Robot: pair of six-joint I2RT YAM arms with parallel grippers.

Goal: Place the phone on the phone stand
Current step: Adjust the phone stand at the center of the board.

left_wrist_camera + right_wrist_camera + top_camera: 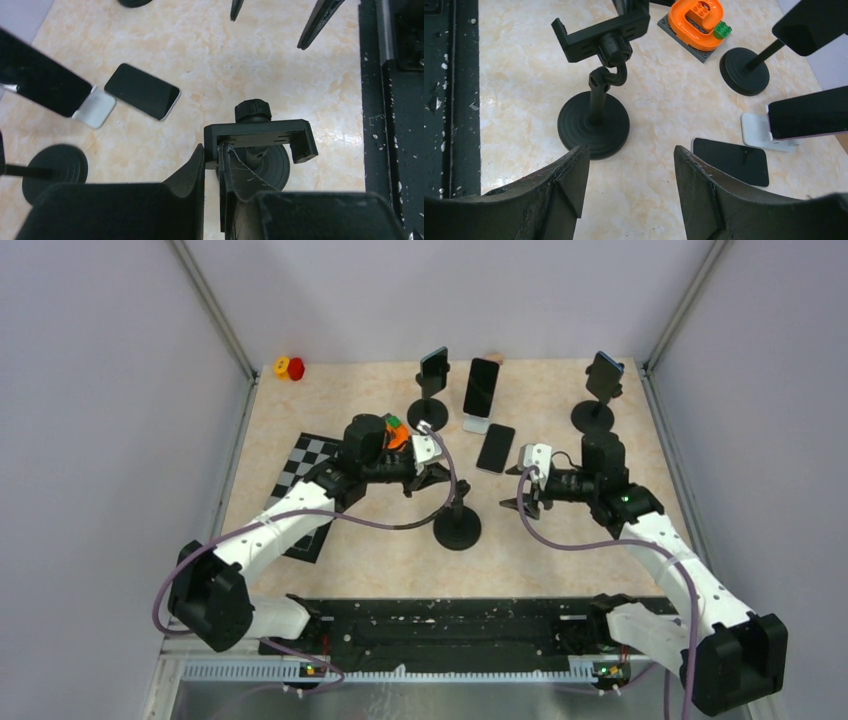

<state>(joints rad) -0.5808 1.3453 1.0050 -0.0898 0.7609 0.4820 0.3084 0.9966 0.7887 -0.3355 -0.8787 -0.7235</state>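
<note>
While the left gripper (211, 150) pinches the stand (458, 528) by its cradle, the phone (495, 448) lies flat on the table (560, 560), ungrasped (right gripper (630, 150) gapes empty nearby); pickup and placement not yet done.

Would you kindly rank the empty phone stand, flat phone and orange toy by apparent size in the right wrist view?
1. Empty phone stand: clearly largest.
2. Flat phone and orange toy: about alike; the toy may be cropped at the top, so unranked.
</note>
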